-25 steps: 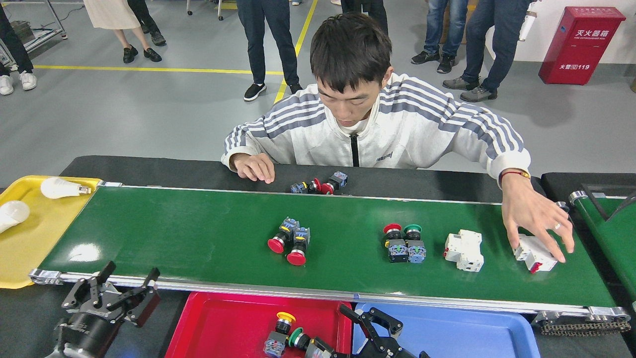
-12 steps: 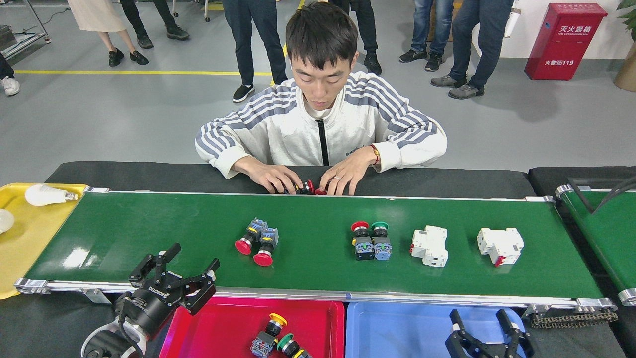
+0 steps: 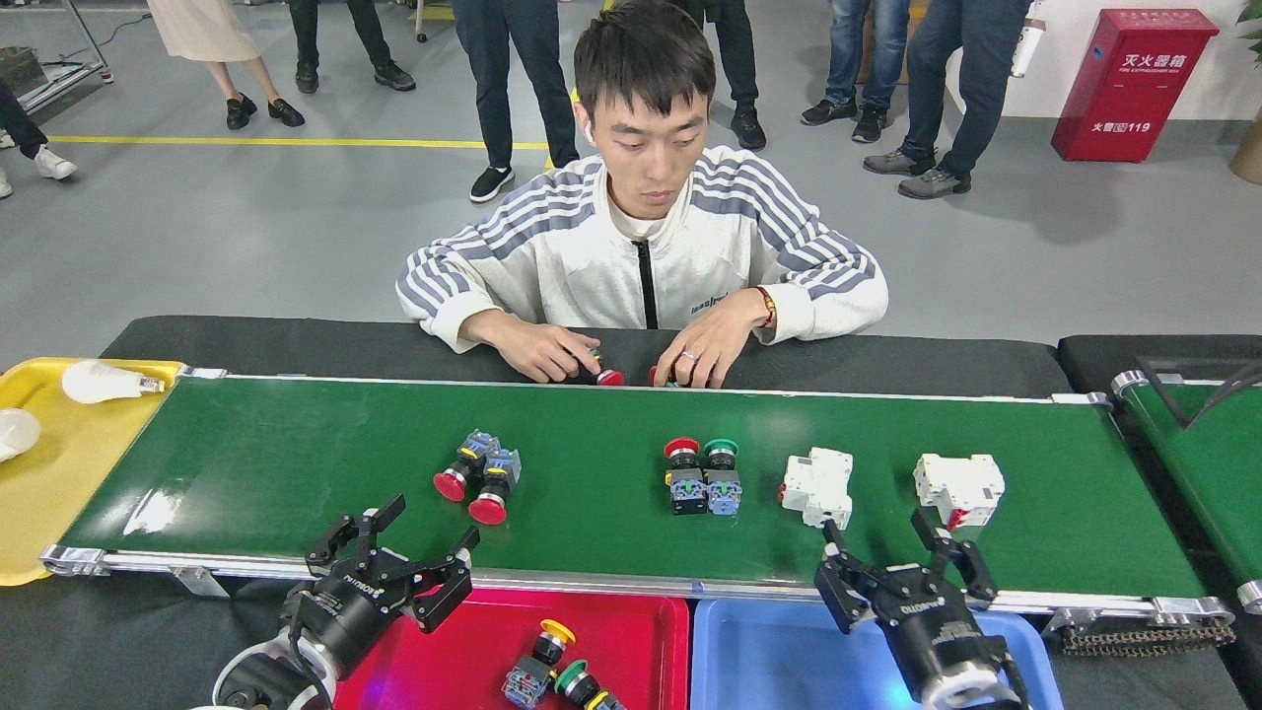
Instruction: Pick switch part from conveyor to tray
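Head view. The conveyor (image 3: 296,463) carries, from left to right, two red mushroom-head switch parts (image 3: 477,477) lying side by side, an upright red and green push-button pair (image 3: 702,473), and two white circuit breakers (image 3: 887,485). Your left hand (image 3: 406,540) hovers released over the near rail, just below the red switch parts and not touching them. Your right hand (image 3: 899,552) is likewise released, poised at the near rail below the breakers. The red tray (image 3: 444,651) holds two switch parts with yellow and green caps (image 3: 554,666); the blue tray (image 3: 789,656) lies beside it. A person (image 3: 641,256) handles parts at the far rail.
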Robot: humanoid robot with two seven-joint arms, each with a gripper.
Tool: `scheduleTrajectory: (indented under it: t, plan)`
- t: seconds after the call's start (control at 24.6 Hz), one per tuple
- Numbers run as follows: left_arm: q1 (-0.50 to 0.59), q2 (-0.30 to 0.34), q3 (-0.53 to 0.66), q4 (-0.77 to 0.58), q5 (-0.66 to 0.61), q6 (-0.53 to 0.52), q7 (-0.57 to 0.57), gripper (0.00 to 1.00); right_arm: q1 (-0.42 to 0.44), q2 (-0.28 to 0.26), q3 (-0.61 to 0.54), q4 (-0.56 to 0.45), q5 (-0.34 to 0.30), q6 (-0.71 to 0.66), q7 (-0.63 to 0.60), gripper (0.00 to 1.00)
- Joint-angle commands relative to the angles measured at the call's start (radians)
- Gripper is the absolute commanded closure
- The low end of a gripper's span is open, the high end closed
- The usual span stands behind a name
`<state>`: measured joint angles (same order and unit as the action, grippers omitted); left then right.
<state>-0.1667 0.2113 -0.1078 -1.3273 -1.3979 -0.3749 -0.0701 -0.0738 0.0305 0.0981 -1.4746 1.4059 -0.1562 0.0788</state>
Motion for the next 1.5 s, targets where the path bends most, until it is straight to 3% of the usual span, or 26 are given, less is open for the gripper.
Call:
scheduleTrajectory:
  t: [0.0,0.2,0.24,0.37,0.45,0.57,0.65,0.77,0.89,1.02,1.06,1.1,1.14,1.22,1.38,1.46]
  plan:
    - [-0.042,-0.004,0.011,0.036,-0.004,0.013,0.003,0.0,-0.037,-0.001,0.031,0.02,0.001,0.004,0.027,0.0]
    - [-0.125,-0.004,0.013,0.142,-0.004,0.019,0.003,0.0,-0.119,0.008,0.104,0.134,-0.001,0.087,0.042,0.0]
    - [-0.136,-0.004,0.013,0.152,-0.004,0.017,0.003,0.0,-0.141,0.009,0.127,0.163,-0.007,0.121,0.042,0.06]
    - [-0.14,-0.004,0.011,0.16,-0.003,0.017,0.003,0.0,-0.182,0.014,0.146,0.218,-0.012,0.138,0.038,0.41]
    - [-0.142,-0.004,0.011,0.166,-0.004,0.017,0.003,0.0,-0.188,0.014,0.146,0.226,-0.012,0.135,0.038,0.54]
    - [-0.18,-0.006,0.013,0.23,-0.004,0.022,0.003,0.0,-0.188,0.012,0.147,0.226,-0.012,0.132,0.036,0.82]
    - [-0.224,-0.004,0.014,0.295,-0.003,0.033,0.004,0.0,-0.19,0.009,0.147,0.224,-0.012,0.129,0.036,0.89]
    - [-0.266,-0.001,0.016,0.362,-0.001,0.04,0.007,0.0,-0.19,0.003,0.146,0.203,-0.012,0.127,0.016,0.92]
    - [-0.272,0.0,0.016,0.384,-0.001,0.047,0.009,0.0,-0.176,0.0,0.146,0.126,-0.013,0.107,-0.054,0.92]
    - [-0.274,0.0,0.016,0.419,-0.001,0.099,0.013,0.01,-0.133,-0.052,0.123,0.025,-0.022,0.052,-0.151,0.91]
    - [-0.275,-0.001,0.017,0.434,0.004,0.125,0.016,0.05,-0.113,-0.08,0.111,0.005,-0.045,0.029,-0.2,0.91]
    - [-0.275,-0.001,0.019,0.445,0.007,0.149,0.018,0.15,-0.087,-0.104,0.103,-0.01,-0.068,0.004,-0.237,0.9]
    - [-0.275,-0.001,0.036,0.453,0.011,0.169,0.021,0.34,-0.044,-0.144,0.095,-0.038,-0.096,-0.034,-0.269,0.89]
    - [-0.275,-0.004,0.085,0.464,0.011,0.177,0.045,0.56,0.028,-0.211,0.051,-0.082,-0.142,-0.094,-0.306,0.88]
    - [-0.272,-0.004,0.103,0.47,0.013,0.174,0.081,0.78,0.183,-0.271,-0.092,-0.098,-0.202,-0.255,-0.335,0.87]
    - [-0.272,-0.007,0.103,0.47,0.014,0.174,0.082,0.8,0.267,-0.281,-0.175,-0.093,-0.202,-0.376,-0.333,0.85]
